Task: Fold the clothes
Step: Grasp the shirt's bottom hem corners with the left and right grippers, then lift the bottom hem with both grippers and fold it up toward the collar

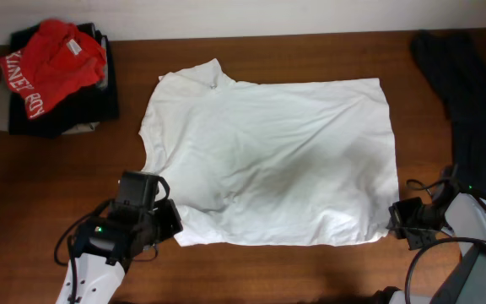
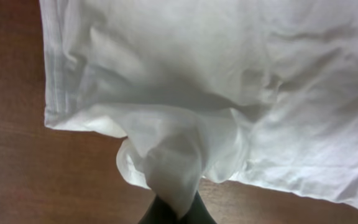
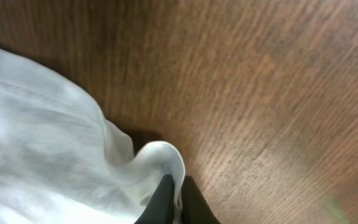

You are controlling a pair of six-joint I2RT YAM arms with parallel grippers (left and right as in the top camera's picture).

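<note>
The white T-shirt (image 1: 268, 160) lies flat on the surface (image 1: 251, 274), its long axis running from one arm to the other. The left arm (image 1: 99, 245) has its jaws pinched tight on the shirt's near edge, right of the left corner, and the right arm (image 1: 467, 221) has its jaws pinched on the near hem corner. The shirt's far edge lies straight ahead of both.

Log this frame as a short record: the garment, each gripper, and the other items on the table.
garment: white T-shirt, spread flat on the table
left gripper: fingers shut on the shirt's near edge, right of the left corner, fabric bunched
right gripper: fingers shut on the near right corner
fold: not yet begun
other items: red shirt on a dark pile, far left; dark garment, far right
</note>
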